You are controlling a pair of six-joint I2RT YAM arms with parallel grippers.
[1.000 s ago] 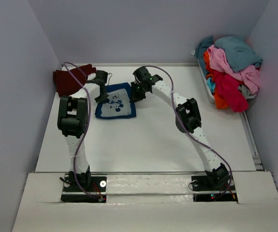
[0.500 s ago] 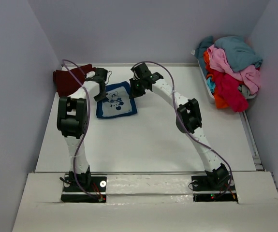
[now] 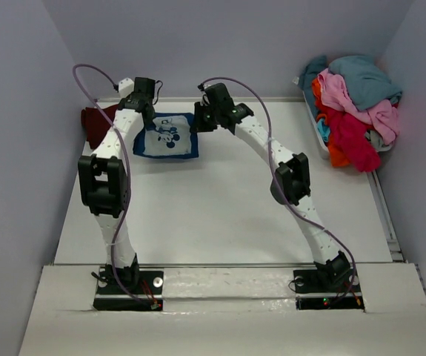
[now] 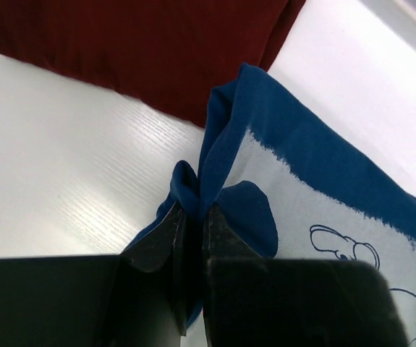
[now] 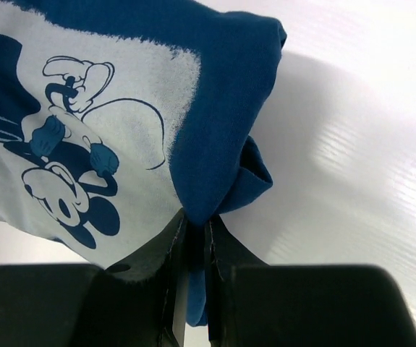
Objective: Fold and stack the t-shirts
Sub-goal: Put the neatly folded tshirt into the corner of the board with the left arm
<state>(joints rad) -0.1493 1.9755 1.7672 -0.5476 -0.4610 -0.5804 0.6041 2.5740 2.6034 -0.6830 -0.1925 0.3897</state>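
Top external view: two arms reach to the far left part of the white table (image 3: 220, 215), and one navy blue t-shirt (image 3: 168, 136) with a white cartoon print is stretched between them, folded to a rough square. The left tool (image 3: 144, 113) has its left edge and the right tool (image 3: 198, 121) its right edge. One dark maroon t-shirt (image 3: 96, 122) lies just left of the navy one, partly hidden behind the left arm. At the far right sits one heap of t-shirts (image 3: 357, 100) in teal, pink, red and orange; they are too tangled to count, and the bin (image 3: 319, 133) under them shows only a strip of pale rim.

Left wrist view: the left tool (image 4: 191, 217) is pinched nearly closed on a bunched fold of navy t-shirt (image 4: 323, 188), with the maroon t-shirt (image 4: 142, 43) close behind, cut off by the picture's top edge.

Right wrist view: the right tool (image 5: 193, 231) is likewise clamped tight on a gathered navy t-shirt (image 5: 222, 108) side edge, which casts a shadow on the table. Whether the t-shirt's near edge rests on the table is hard to make out.
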